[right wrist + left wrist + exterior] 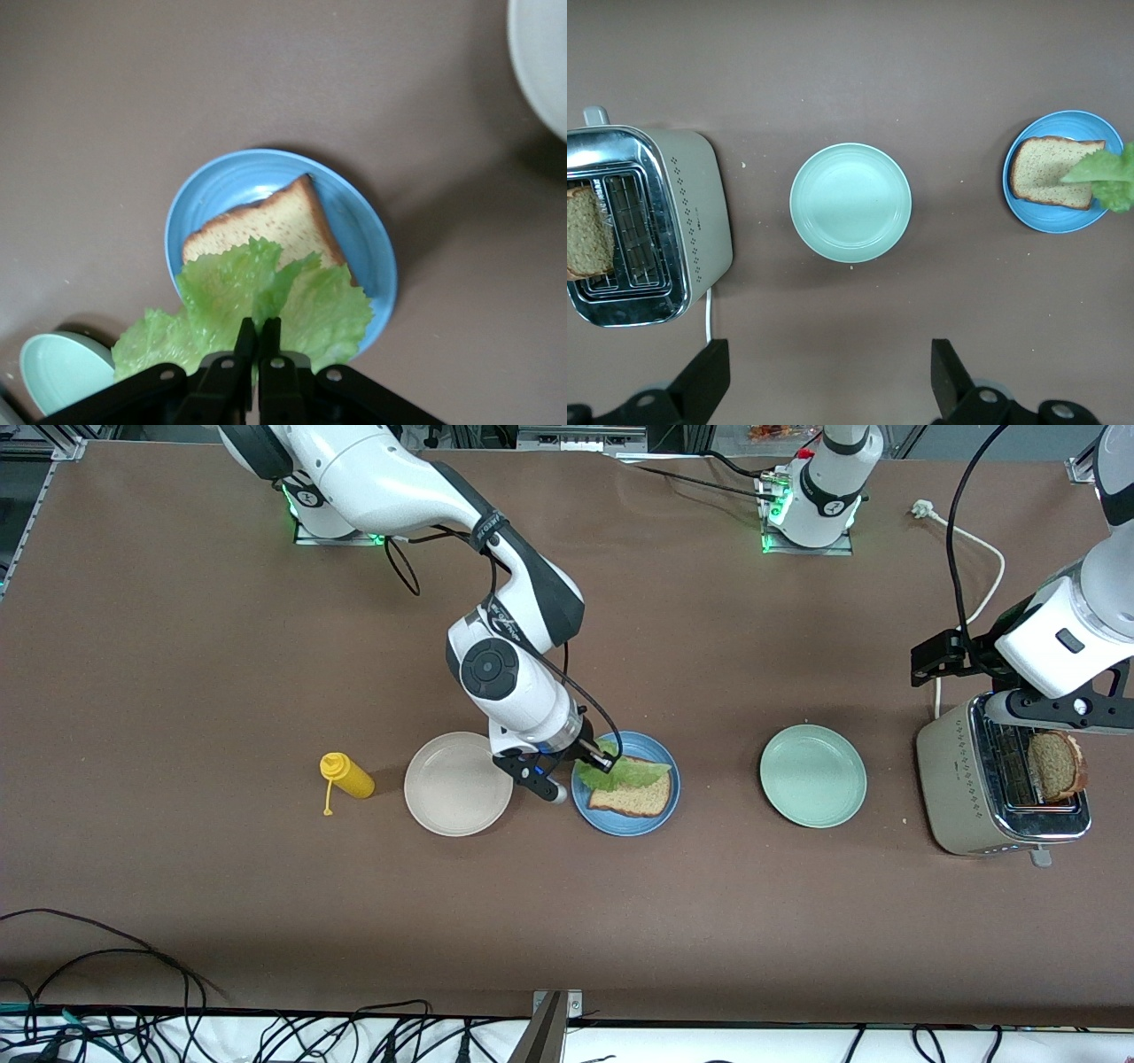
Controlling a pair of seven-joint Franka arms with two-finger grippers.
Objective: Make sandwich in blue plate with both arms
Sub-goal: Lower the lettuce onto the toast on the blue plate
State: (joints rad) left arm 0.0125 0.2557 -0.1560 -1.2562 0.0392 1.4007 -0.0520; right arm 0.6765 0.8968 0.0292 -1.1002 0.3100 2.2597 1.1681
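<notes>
One limp, easily torn ruffled green lettuce leaf [266, 305] is pinched at its edge by the closed right gripper [258, 341] over the round blue plate [221, 181], while the left gripper [828, 381] is held wide open and empty.

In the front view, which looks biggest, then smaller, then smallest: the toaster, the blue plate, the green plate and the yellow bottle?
1. Toaster: biggest.
2. Green plate and blue plate: they look about the same size, so no ranking between them.
3. Yellow bottle: smallest.
</notes>
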